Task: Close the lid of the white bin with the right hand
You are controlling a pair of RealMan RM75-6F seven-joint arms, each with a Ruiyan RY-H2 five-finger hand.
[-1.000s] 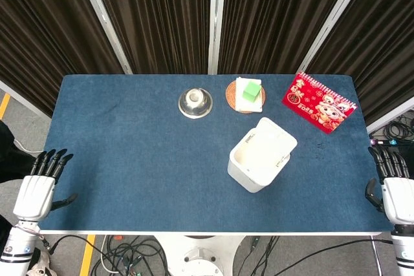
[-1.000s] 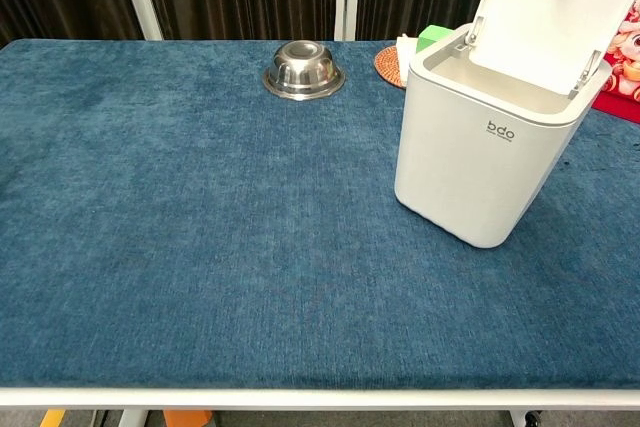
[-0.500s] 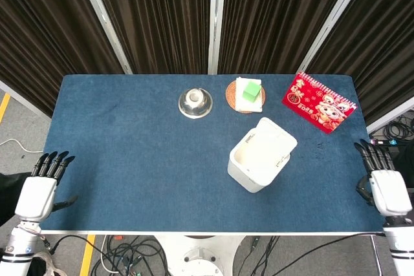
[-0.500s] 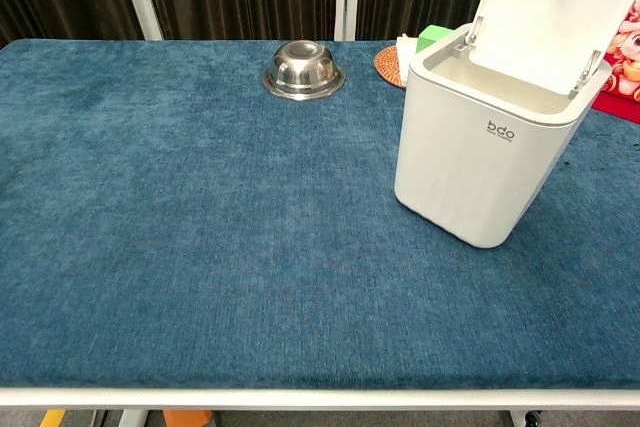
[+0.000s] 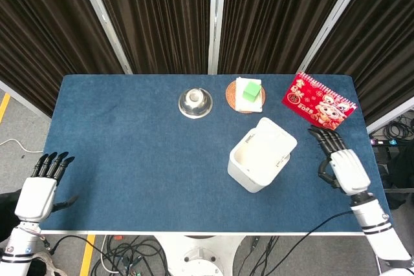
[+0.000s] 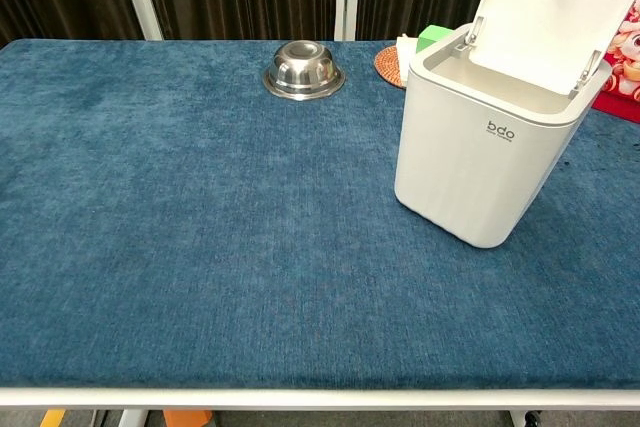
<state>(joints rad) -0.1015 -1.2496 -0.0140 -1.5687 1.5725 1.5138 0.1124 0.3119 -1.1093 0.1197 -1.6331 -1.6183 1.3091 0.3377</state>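
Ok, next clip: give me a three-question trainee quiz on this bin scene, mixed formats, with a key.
1. True or false: the bin has its lid shut.
2. Which hand is over the table beside the bin? A) left hand B) right hand C) both
3. Fill in: the green block lies on a white cloth on the round ____.

Key:
1. False; the lid stands up, and the chest view shows the open top.
2. B; it hovers open just right of the lid and touches nothing. The left hand hovers over the table's near-left edge.
3. Coaster, at the far edge beside the steel bowl.
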